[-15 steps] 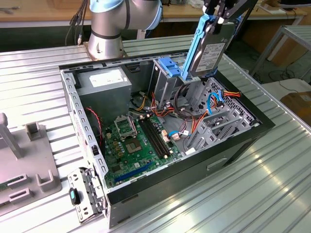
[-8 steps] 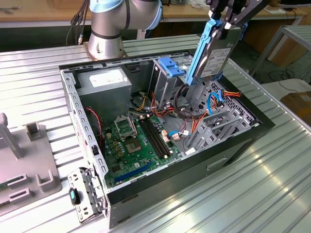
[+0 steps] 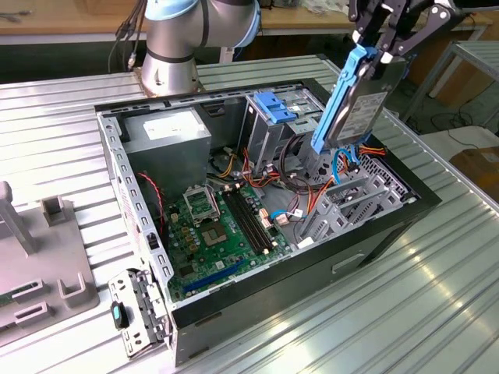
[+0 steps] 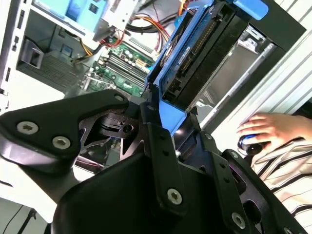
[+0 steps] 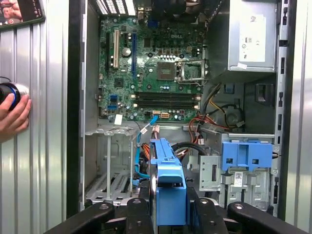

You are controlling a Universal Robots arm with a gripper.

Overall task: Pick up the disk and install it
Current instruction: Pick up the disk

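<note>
Gripping the disk (image 3: 355, 101) by one end of its blue carrier, the clenched pincer (image 3: 380, 48) holds it tilted at the upper right of the exterior view, above the open case (image 3: 312, 273). Its low end could likely snag the loose cables (image 3: 308, 189) beneath. A tilted entry might jam against the metal bay (image 3: 351, 204), or the one-ended grip might slip.

Case (image 3: 343, 269) on the table (image 3: 437, 312), disk (image 3: 360, 101) above
The gripper (image 3: 383, 48) holds the disk over the case, toward the exterior view's right. The board (image 3: 210, 226) lies inside. A hand (image 5: 13, 119) rests beside the case.
</note>
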